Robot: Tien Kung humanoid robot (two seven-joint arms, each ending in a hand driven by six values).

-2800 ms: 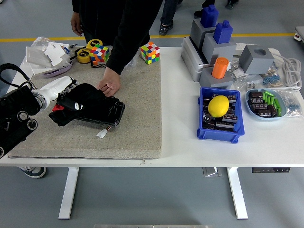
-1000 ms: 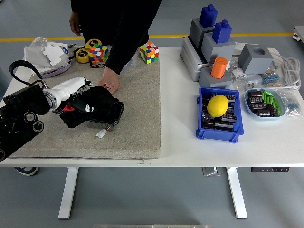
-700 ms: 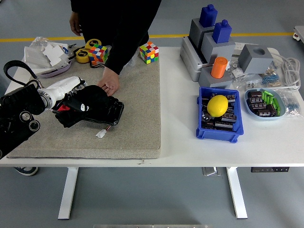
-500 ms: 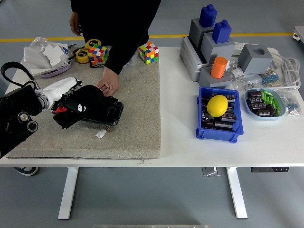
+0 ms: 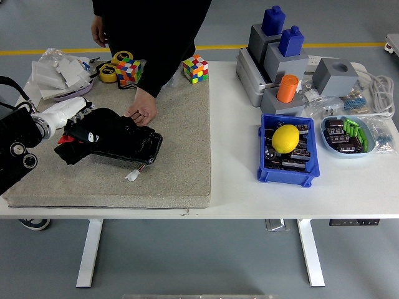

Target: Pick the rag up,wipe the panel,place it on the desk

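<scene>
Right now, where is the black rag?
In the head view, the black rag is at the left, bunched over the dark panel on the beige mat, held by the left robot hand.

Rag (image 5: pixel 93 134) hides the panel's (image 5: pixel 142 148) left part

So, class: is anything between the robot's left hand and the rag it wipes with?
Nothing visible: the left hand is already on the black rag, which lies over the panel. A person's hand steadies the panel's far edge.

place: lab/workshop | cues: white table (image 5: pixel 249 199); blue parts bin (image 5: pixel 288 163); grey floor, yellow line (image 5: pixel 312 45)
</scene>
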